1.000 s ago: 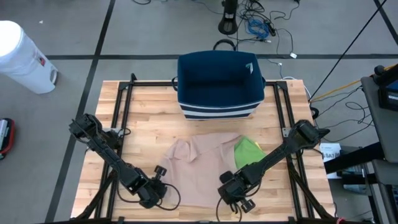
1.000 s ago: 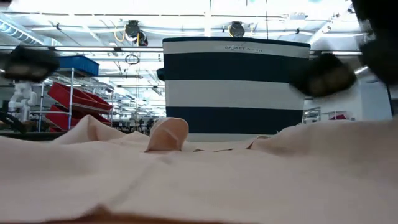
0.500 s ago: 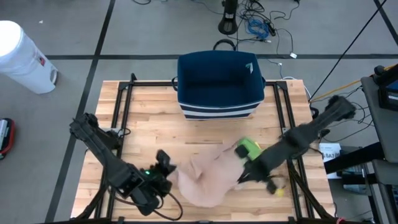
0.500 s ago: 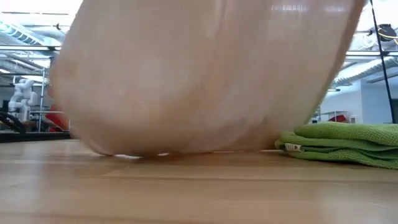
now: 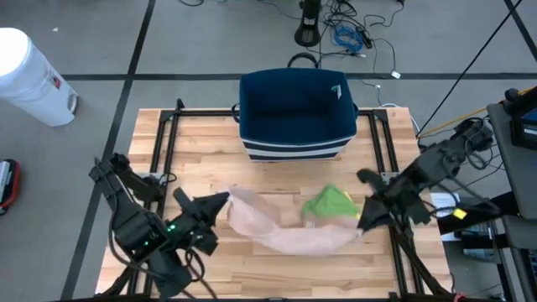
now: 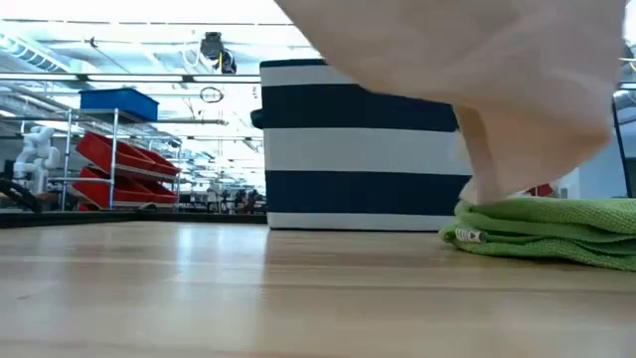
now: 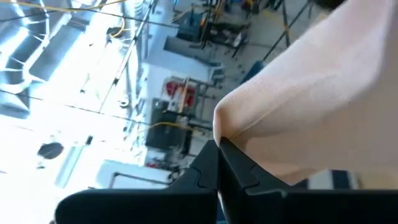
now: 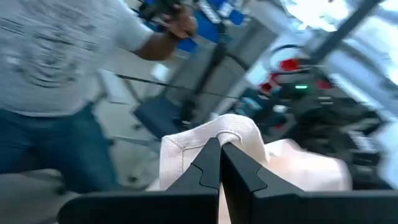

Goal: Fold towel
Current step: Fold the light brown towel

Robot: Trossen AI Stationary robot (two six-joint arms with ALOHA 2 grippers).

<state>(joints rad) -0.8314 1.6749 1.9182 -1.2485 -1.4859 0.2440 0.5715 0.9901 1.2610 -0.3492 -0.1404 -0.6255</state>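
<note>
A beige towel (image 5: 285,226) hangs between both grippers above the table. In the low view the beige towel (image 6: 477,70) fills the top, and its lowest fold touches a folded green towel (image 6: 547,231) that lies flat on the wood. My left gripper (image 5: 221,202) is shut on the towel's left end, my right gripper (image 5: 362,223) on its right end. The green towel (image 5: 327,203) shows in the high view just beyond the sagging beige cloth. The wrist views show each shut gripper, left (image 7: 219,152) and right (image 8: 221,152). My left gripper pinches a bunched fold at the towel's left end (image 7: 231,127) between its two fingers. The cloth is lifted clear there and runs slack toward the other gripper. My right gripper pinches a hemmed corner at the towel's right end (image 8: 231,129) between its two fingers, several layers bunched over the tips. That end is lifted clear and the cloth sags away from it.
A navy and white striped basket (image 5: 295,113) stands at the table's far middle, also the basket (image 6: 358,149) behind the green towel in the low view. Black frame rails (image 5: 164,143) run along the table's sides. A person (image 8: 56,74) stands in the room beyond.
Both grippers have risen from the table's near edge and moved toward the far edge, the right one also toward the right edge. The beige towel, spread flat before, has been lifted off the wood and now sags between them, uncovering the near part of the table.
</note>
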